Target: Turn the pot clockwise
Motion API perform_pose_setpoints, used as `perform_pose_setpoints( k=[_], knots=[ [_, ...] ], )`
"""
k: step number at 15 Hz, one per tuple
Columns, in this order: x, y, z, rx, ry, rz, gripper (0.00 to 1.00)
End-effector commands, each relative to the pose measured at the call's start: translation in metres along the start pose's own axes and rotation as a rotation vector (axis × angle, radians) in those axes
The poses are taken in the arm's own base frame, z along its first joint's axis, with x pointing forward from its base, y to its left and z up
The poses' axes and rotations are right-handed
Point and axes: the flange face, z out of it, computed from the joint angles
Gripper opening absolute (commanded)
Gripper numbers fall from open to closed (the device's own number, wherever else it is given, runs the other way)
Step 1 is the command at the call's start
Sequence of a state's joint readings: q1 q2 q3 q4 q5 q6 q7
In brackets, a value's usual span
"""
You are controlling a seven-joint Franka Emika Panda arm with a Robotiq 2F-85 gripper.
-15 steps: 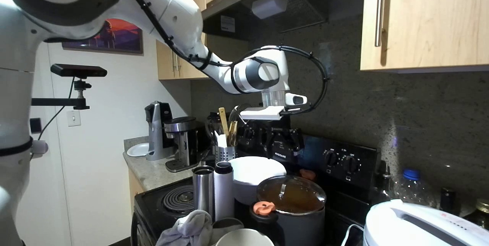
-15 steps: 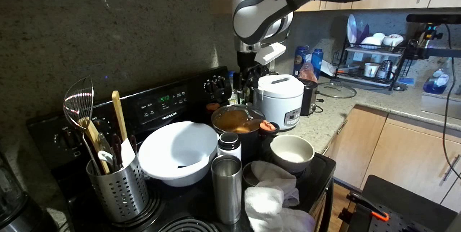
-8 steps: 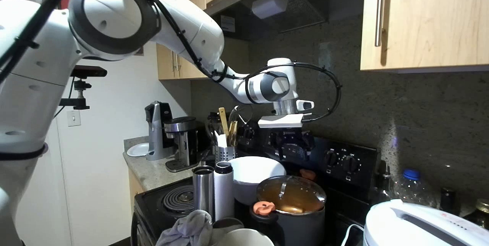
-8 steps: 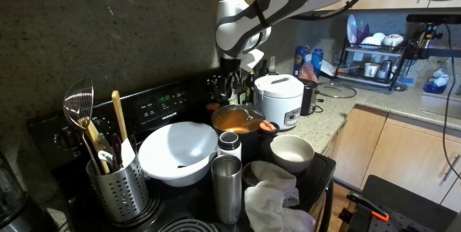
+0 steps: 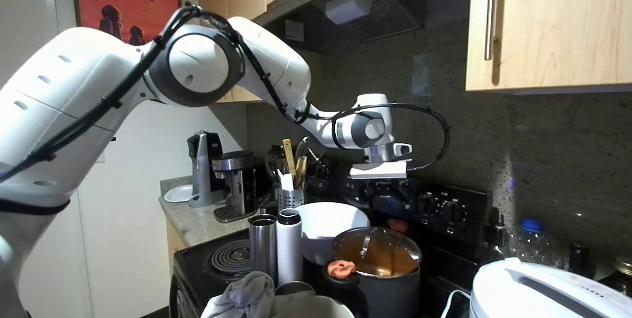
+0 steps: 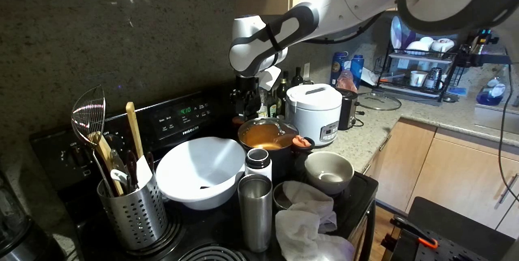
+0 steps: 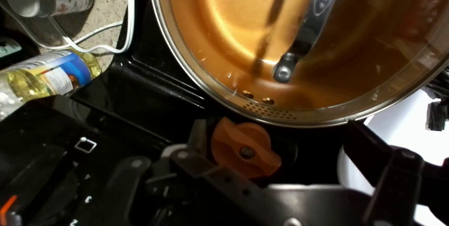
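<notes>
The pot [image 5: 390,293] stands upright on the stove [image 5: 197,256] under a clear lid [image 5: 382,253], its copper-brown inside showing through the glass. Counted from the pot in an exterior view, the white bowl [image 6: 200,159] sits just beside it at eight o'clock, the lidded rice cooker [image 6: 312,113] at two, a cream bowl [image 6: 329,170] at four; toward six come an uncapped white bottle [image 6: 258,169] and, farther off, a topless steel canister [image 6: 256,218]. Beyond the white bowl, also toward eight, a perforated holder [image 6: 136,216] is crowded with a wire skimmer [image 6: 90,115] and wooden utensils [image 6: 134,129].

In the wrist view the gripper [image 7: 276,131] is at the pot's six o'clock, spread wide; the rear orange knob [image 7: 242,145] lies between its fingers [image 7: 370,152], and whether either one touches it cannot be told.

There, the lid's steel strap [image 7: 315,17] points from seven o'clock to one. In an exterior view the pot's long axis, handle to handle, runs from the rear orange knob at ten o'clock to the front orange knob [image 6: 301,141] a little past three.
</notes>
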State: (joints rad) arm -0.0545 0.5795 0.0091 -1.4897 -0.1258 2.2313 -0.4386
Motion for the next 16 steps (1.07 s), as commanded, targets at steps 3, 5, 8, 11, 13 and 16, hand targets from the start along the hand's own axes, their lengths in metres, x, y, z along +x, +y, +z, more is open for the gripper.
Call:
perform_pose_setpoints(
  k=[3, 5, 8, 11, 13, 16],
  knots=[
    [0.028, 0.018, 0.020, 0.000, 0.027, -0.051, 1.00],
    [0.035, 0.020, 0.024, -0.003, 0.034, -0.051, 1.00],
    [0.042, 0.022, 0.027, -0.004, 0.040, -0.052, 0.89],
    [0.043, 0.025, 0.030, -0.001, 0.026, -0.049, 0.58],
    [0.042, 0.026, 0.030, 0.001, 0.021, -0.050, 0.42],
    [0.041, 0.029, 0.030, 0.001, 0.013, -0.047, 0.20]
  ],
)
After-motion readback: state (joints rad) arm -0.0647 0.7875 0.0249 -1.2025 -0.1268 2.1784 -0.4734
